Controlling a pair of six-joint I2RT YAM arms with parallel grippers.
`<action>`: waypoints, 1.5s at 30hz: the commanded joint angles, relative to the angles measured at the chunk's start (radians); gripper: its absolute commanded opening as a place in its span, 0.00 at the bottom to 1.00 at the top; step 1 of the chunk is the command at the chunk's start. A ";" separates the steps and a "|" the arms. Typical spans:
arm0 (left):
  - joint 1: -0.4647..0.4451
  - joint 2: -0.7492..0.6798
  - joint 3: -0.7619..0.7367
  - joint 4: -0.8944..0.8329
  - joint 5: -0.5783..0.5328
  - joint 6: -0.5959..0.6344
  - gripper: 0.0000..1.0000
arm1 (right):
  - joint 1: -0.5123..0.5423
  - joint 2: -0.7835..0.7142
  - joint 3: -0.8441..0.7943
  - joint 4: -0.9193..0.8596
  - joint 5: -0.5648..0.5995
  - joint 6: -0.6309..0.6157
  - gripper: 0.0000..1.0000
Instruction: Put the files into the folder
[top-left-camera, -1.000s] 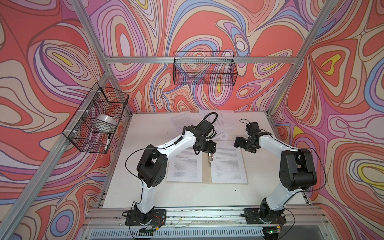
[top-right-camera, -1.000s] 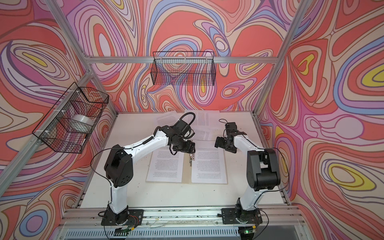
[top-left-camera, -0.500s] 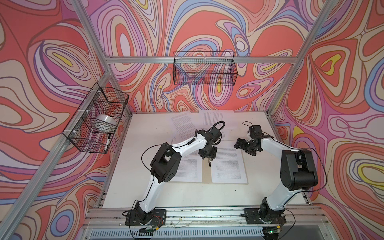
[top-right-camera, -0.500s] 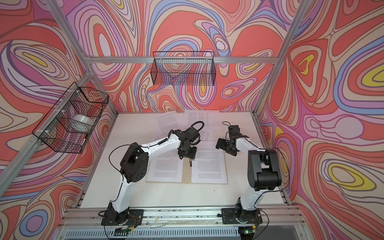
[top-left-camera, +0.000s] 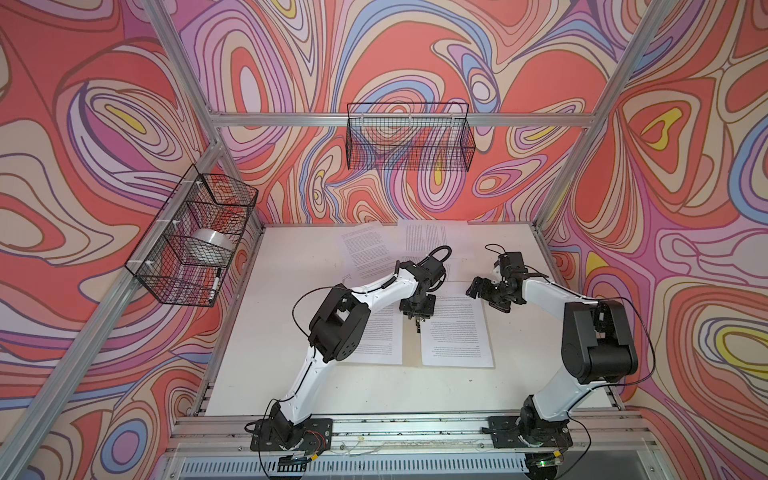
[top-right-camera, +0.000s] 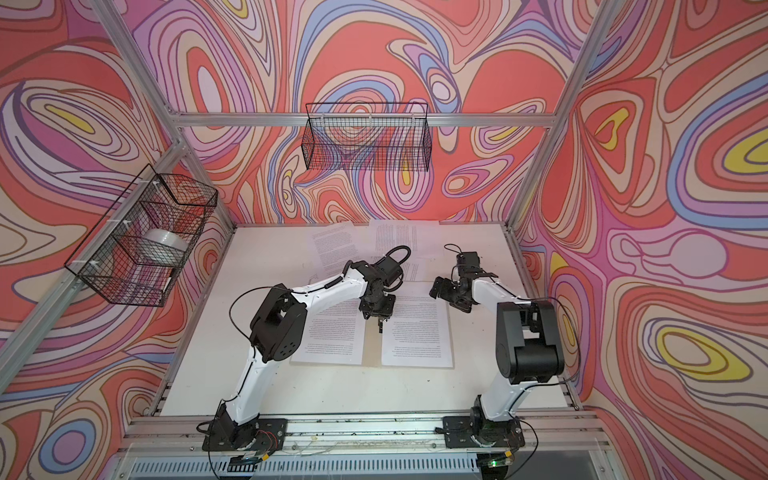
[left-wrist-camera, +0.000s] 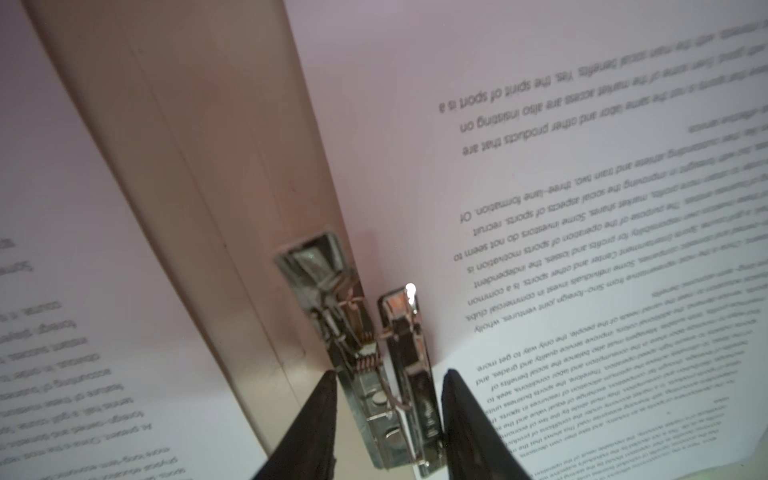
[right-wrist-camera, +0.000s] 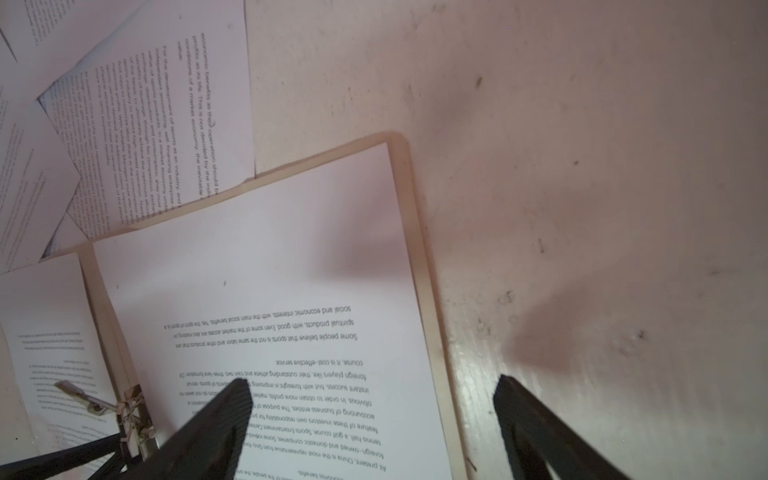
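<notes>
An open folder lies flat on the white surface.
The files lie on both its halves, more sit loose behind it; one page reads "Some people believe that sports is not the same labor". The right hand hangs wide open over the folder's right edge. The left hand has dropped lower, fingers now close beside the metal clip; I cannot tell if they squeeze.
</notes>
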 joint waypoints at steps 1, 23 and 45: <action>-0.002 0.028 0.017 -0.031 -0.014 -0.025 0.38 | -0.002 0.000 -0.017 0.026 -0.034 0.017 0.96; -0.002 -0.269 -0.318 0.075 -0.059 -0.130 0.31 | 0.011 -0.014 -0.080 0.096 -0.206 0.030 0.92; 0.040 -0.472 -0.402 0.138 -0.020 -0.181 0.77 | 0.102 0.015 0.079 0.040 -0.080 0.006 0.92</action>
